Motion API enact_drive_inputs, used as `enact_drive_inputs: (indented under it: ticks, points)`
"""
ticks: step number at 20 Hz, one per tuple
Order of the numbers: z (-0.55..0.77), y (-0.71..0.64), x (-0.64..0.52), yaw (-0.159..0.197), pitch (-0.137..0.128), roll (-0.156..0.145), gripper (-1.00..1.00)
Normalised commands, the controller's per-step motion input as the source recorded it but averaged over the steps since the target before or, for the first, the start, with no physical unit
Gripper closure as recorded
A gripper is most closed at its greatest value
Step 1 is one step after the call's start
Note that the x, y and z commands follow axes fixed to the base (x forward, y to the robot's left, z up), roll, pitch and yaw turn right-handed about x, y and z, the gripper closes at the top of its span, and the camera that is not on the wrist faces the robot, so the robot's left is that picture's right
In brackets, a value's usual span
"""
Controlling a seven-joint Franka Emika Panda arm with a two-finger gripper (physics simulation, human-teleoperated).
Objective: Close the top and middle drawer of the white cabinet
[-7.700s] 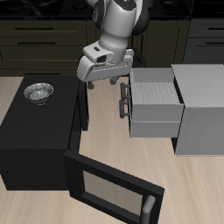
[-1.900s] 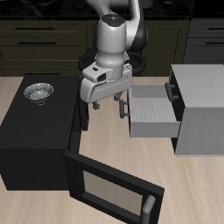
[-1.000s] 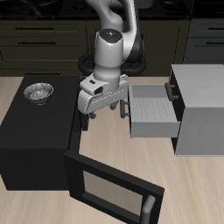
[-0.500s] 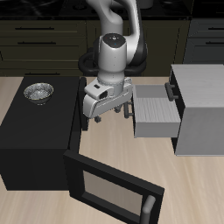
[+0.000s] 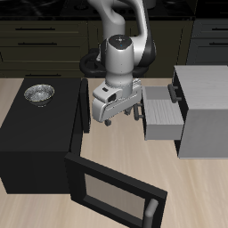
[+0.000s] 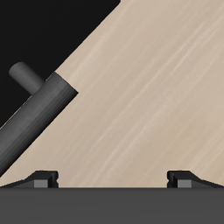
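Beside hand (image 5: 122, 117), middle drawer (image 5: 165, 118)

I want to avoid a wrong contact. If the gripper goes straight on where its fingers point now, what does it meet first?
Probably the light wooden table top: the wrist view, between the gripper fingers, shows mainly bare wood. The dark round bar lies to one side, likely off the line; depth is unclear.

The middle drawer (image 5: 161, 114) now sits much deeper in the white cabinet (image 5: 207, 109) than at the start, and deeper again than a moment ago, though part of it still sticks out. The top drawer (image 5: 175, 93) no longer juts far out; only a short stub remains. My gripper (image 5: 120, 117) has swung from the microwave (image 5: 40, 147) side toward the cabinet, against the middle drawer's front.
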Motion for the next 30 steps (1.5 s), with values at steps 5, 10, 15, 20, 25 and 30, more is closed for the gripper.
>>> enact_drive_inputs:
  ticks: [5, 10, 15, 20, 25, 30]
  points:
    - [-0.11, 0.39, -0.02, 0.011, 0.015, 0.073, -1.0]
    - [-0.04, 0.3, 0.0, 0.002, -0.006, 0.054, -1.0]
    - [-0.04, 0.17, 0.06, 0.008, -0.003, 0.022, -1.0]
    - [-0.05, 0.21, -0.04, 0.017, -0.014, 0.049, -1.0]
    - [-0.07, 0.21, -0.04, 0.026, -0.014, 0.033, -1.0]
    - [-0.09, 0.22, 0.0, 0.019, 0.0, 0.035, -1.0]
